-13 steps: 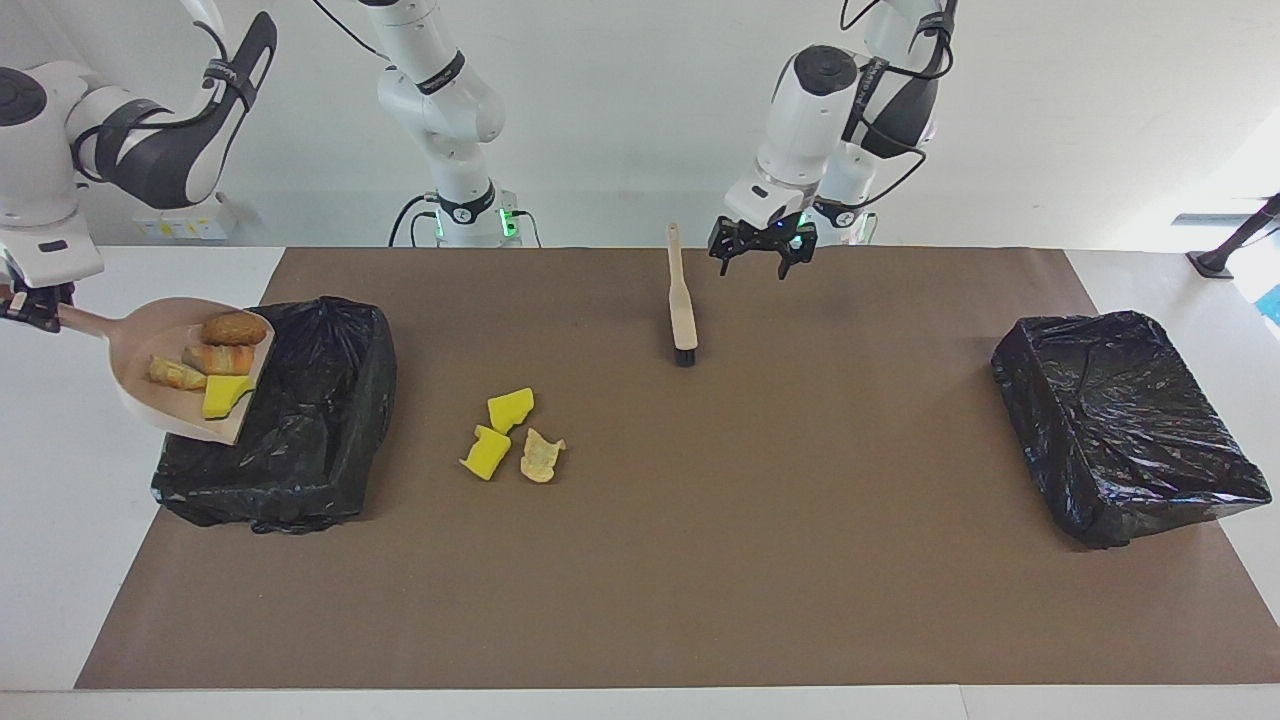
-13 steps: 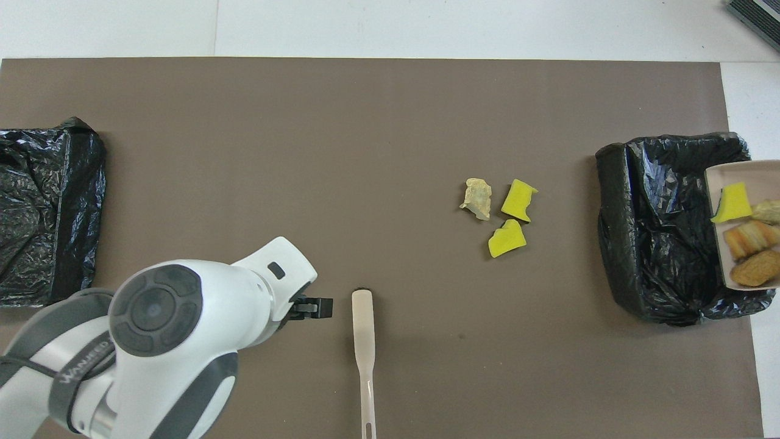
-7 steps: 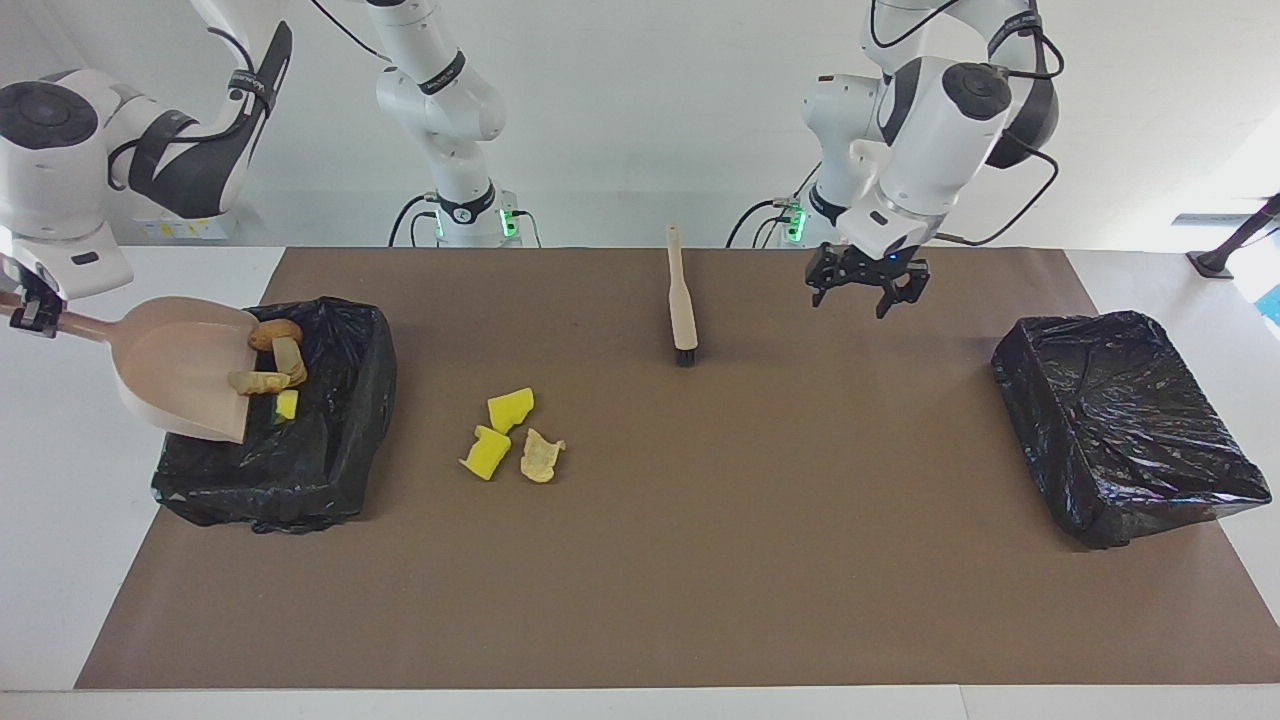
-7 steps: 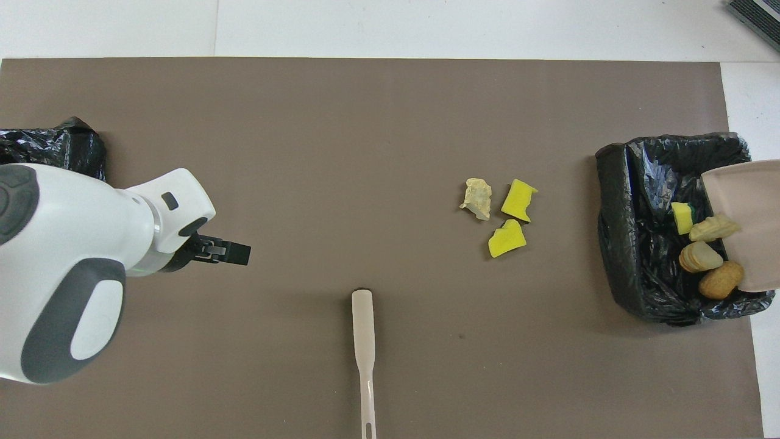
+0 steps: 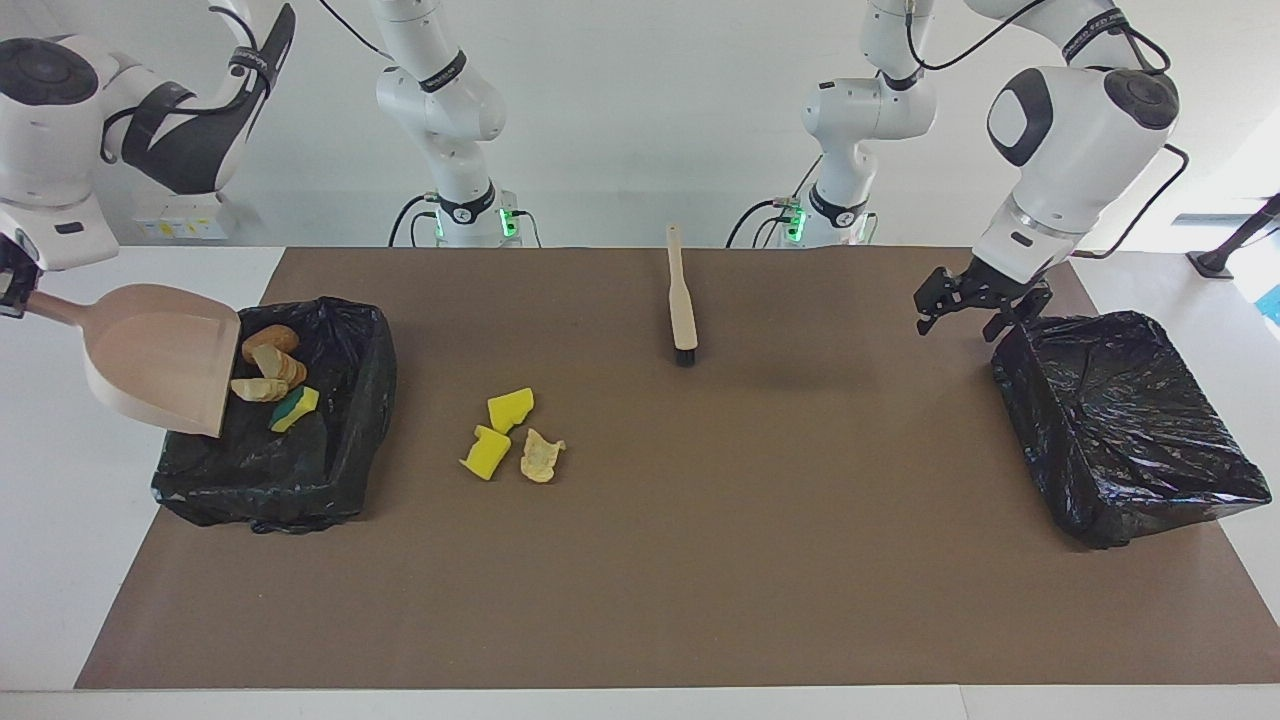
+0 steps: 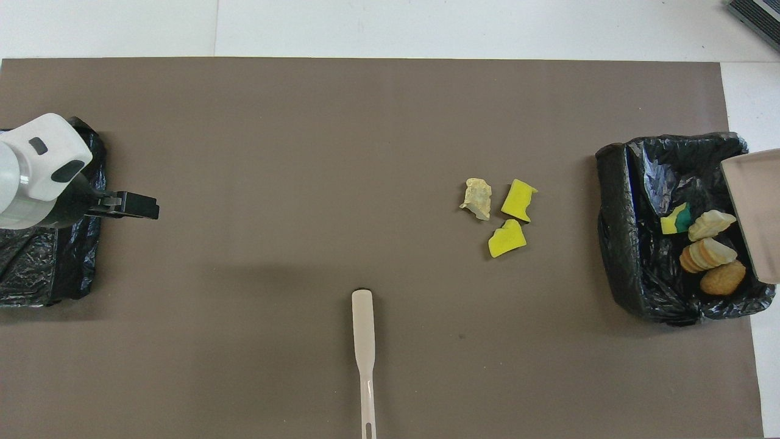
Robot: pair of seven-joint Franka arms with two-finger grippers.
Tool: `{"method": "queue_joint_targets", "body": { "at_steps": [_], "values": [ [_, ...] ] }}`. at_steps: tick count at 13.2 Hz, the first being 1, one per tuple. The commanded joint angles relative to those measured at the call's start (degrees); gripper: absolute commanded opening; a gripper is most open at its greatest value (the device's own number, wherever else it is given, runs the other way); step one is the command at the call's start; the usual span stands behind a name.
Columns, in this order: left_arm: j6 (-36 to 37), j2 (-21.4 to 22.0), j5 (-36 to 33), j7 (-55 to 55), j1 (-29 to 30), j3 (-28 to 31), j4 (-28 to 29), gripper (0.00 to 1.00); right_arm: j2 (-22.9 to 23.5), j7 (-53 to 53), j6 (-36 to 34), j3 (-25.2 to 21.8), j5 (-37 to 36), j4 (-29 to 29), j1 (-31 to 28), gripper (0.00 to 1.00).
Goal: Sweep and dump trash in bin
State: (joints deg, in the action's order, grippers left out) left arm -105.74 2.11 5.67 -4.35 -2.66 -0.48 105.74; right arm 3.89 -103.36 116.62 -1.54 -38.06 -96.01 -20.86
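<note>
My right gripper [image 5: 12, 290] is shut on the handle of the beige dustpan [image 5: 160, 355]. It holds the dustpan tilted, mouth down, over the black-lined bin [image 5: 340, 450] at the right arm's end. The pan [image 6: 755, 213] looks empty. In that bin lie brown bread pieces [image 5: 268, 352] and a yellow sponge chunk with a green face [image 5: 293, 408], which also shows in the overhead view [image 6: 675, 219]. Two yellow sponge chunks [image 5: 511, 408] [image 5: 486, 453] and a tan bread scrap [image 5: 541, 456] lie on the mat beside the bin. My left gripper [image 5: 960, 322] is open and empty in the air.
The beige hand brush [image 5: 682, 300] lies on the mat mid-table, close to the robots, with its bristles pointing away from them. A second black-lined bin [image 5: 1130, 430] stands at the left arm's end, and the left gripper [image 6: 131, 206] hangs at its rim. A brown mat [image 5: 700, 580] covers the table.
The dustpan tipped steeper and its bread pieces and sponge slid into the bin. The left gripper swung from beside the brush to the bin at its own end.
</note>
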Motion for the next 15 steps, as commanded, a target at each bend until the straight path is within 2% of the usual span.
{"method": "queue_joint_targets", "body": {
  "at_steps": [1,3,6,10,12,15],
  "values": [
    [7.19,-1.15,-0.93,0.48,1.87,-0.49,-6.68,1.0,-3.35,5.25,-4.62,1.45,6.12,0.72,-0.32,0.0],
    [11.24,-0.1,-3.55,3.18,1.7,-0.31,-9.67,1.0,-3.18,12.35,-10.33,3.81,9.14,3.01,-0.32,0.0],
    [17.57,0.79,-3.74,6.54,1.52,-0.48,-14.15,1.0,-3.36,27.8,-16.4,10.92,12.29,2.93,-0.32,0.0],
    [16.8,1.49,-3.74,5.76,1.26,-0.49,-13.55,1.0,-3.89,57.65,-21.94,23.83,17.48,2.14,0.03,0.0],
    [16.19,1.49,-3.91,4.01,1.26,-0.49,-13.55,1.0,-1.27,76.46,-21.44,25.01,21.43,1.79,6.24,0.0],
    [13.38,1.31,-4.88,1.62,1.0,-0.48,-13.28,1.0,3.48,99.34,-18.71,25.01,25.65,2.75,15.04,0.0]
  ]
}}
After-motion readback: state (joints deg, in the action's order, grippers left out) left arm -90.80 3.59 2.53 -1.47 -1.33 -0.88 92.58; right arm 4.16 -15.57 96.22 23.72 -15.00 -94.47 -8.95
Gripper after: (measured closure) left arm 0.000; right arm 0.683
